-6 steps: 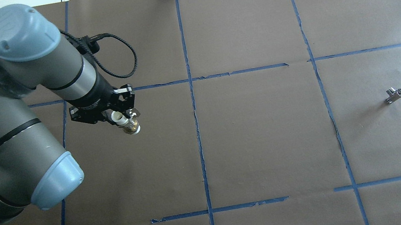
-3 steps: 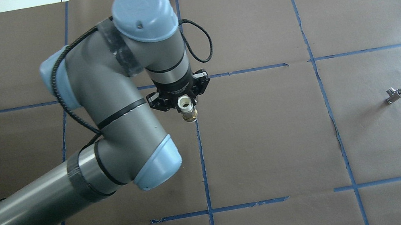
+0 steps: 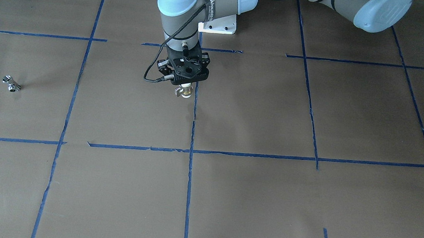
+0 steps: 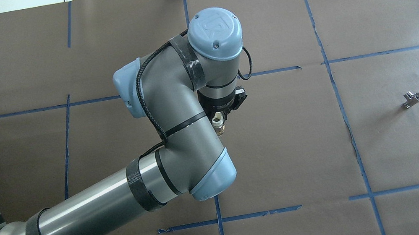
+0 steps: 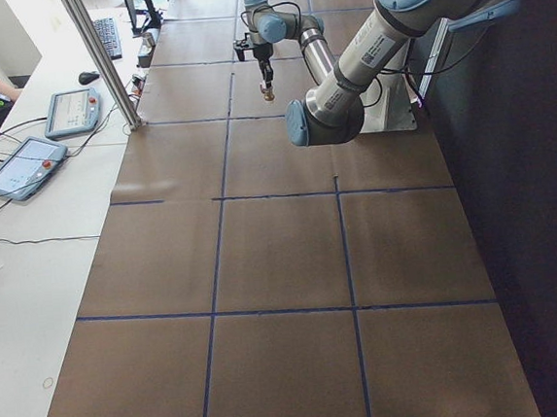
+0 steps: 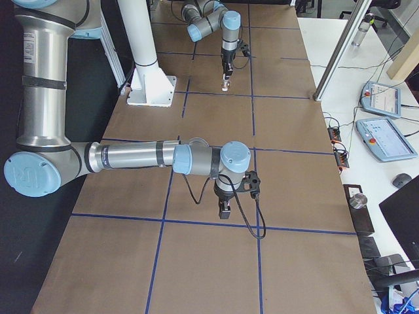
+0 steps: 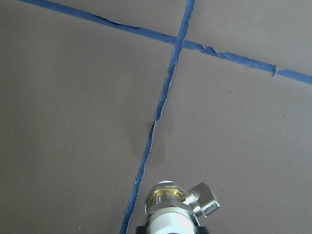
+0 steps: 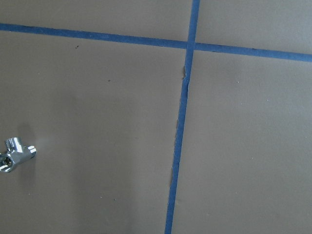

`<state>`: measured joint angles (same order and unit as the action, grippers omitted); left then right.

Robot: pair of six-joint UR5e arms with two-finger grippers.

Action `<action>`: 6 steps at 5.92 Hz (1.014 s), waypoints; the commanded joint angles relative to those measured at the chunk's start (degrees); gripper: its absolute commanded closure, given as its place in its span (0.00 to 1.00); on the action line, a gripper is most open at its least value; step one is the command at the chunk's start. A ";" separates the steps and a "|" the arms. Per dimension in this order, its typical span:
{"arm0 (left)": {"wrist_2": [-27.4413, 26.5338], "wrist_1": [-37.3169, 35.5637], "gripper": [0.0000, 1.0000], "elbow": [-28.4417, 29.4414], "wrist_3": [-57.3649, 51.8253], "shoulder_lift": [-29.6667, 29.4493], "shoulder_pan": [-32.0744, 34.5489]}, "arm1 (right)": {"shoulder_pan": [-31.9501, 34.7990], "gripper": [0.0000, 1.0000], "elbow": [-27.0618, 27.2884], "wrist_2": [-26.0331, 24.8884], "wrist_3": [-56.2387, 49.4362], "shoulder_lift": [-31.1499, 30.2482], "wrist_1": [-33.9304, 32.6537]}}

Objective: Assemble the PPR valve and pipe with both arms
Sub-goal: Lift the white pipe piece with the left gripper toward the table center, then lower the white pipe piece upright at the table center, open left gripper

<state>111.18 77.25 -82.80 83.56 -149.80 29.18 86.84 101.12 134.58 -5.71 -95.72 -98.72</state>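
One PPR valve (image 7: 170,207) shifted
Left end effector (image 3: 183,83) clamps it above the table (image 4: 284,156), now further right than before; the pipe (image 4: 412,98) lies unmoved, well right of it. Right end effector (image 6: 224,210): opening cannot be told.

PPR valve (image 3: 184,90) upright aloft; pipe (image 4: 412,98) lying

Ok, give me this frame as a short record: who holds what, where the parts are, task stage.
left claw: shut on the PPR valve, held above the table by the blue tape line
right claw: over the table; open or shut cannot be told
pipe: lying on the table, ungrasped, far from the valve
stage: parts not joined
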 commanded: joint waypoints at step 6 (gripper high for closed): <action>-0.35 4.49 1.00 1.06 -2.43 2.76 1.40 | 0.08 0.00 0.13 -0.02 0.00 0.01 0.02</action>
<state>110.83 81.73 -81.83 81.83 -147.20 29.92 86.88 101.22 134.56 -5.72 -95.71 -98.70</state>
